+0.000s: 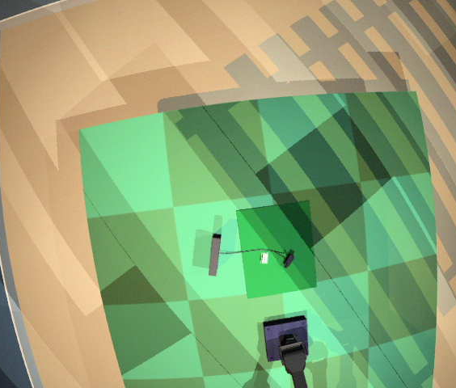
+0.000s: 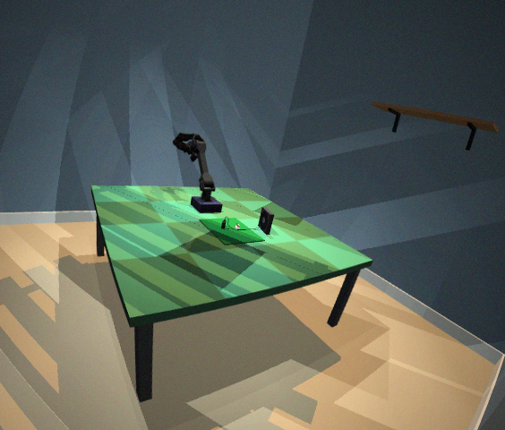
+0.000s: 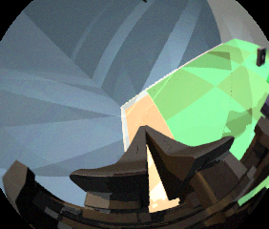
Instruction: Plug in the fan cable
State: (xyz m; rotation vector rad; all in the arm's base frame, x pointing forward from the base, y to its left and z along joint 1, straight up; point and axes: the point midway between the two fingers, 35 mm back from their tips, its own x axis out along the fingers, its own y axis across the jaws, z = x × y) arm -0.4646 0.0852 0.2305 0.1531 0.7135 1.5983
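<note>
The fan [image 1: 214, 259] [image 2: 265, 219] [image 3: 261, 56] stands upright beside the green board [image 1: 259, 231] [image 2: 243, 237]. The small white header [image 1: 263, 258] [image 2: 237, 226] is on the board. The dark plug [image 1: 289, 259] [image 2: 223, 224] is over the board, off the header, on its side away from the fan. It looks slanted in the top view; whether it touches the board is unclear. The thin cable [image 1: 245, 250] runs from the fan past the header to the plug. My gripper [image 3: 143, 129] is shut and empty, its fingertips together, high above the table and away from the plug and board.
The arm's purple base [image 1: 272, 348] [image 2: 206, 204] stands on the green checkered table [image 1: 136, 242] [image 2: 160, 278], close to the board. A brown wall shelf [image 2: 433, 115] is off at the right in the exterior view, away from the table.
</note>
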